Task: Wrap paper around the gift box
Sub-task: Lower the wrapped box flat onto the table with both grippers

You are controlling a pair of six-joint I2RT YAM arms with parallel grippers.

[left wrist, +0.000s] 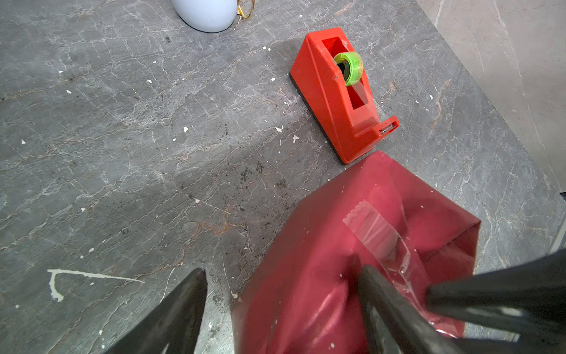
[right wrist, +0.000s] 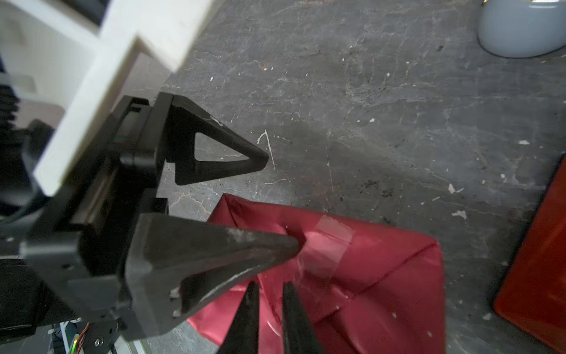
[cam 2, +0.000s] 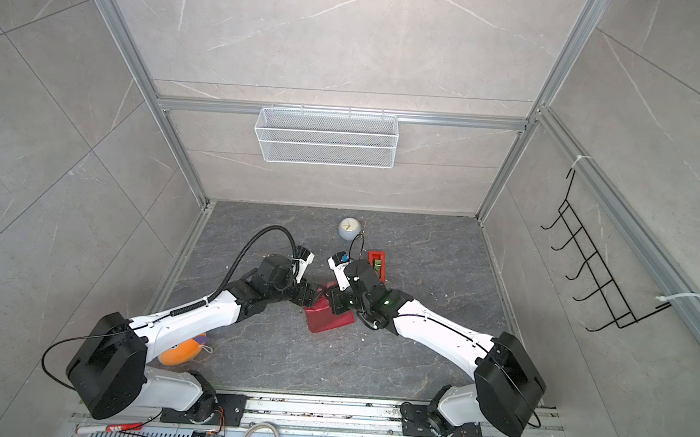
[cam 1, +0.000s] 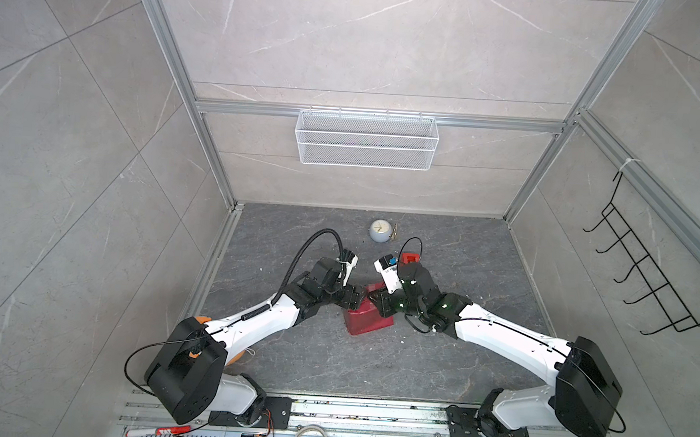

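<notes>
grey veined stone makes up the table point(cam 1: 455, 367), and the two arms lean in from its near edge to meet over the middle. a white wire basket point(cam 1: 365, 139) hangs on the back wall and a black hook rack point(cam 1: 645, 271) on the right wall. the paper point(cam 1: 369, 322) lies at the centre of the table, dark red, folded up around the box, which is hidden inside it; one end shows diagonal fold lines. the left gripper point(right wrist: 281, 202) has its fingers spread wide, one fingertip point(left wrist: 382, 294) pressing down on the top of the paper and its mate over bare table beside the parcel. the right gripper point(right wrist: 271, 286) is on the opposite side, its fingers drawn close with only a thin gap between them, above the paper; whether they pinch anything cannot be told. a red dispenser point(left wrist: 337, 101) with a green roll stands just beside the paper, toward the back. a pale round clock point(cam 1: 379, 231) sits farther back. a strip of clear tape point(left wrist: 373, 226) lies across the seam on top of the paper, its end next to the pressing fingertip.
</notes>
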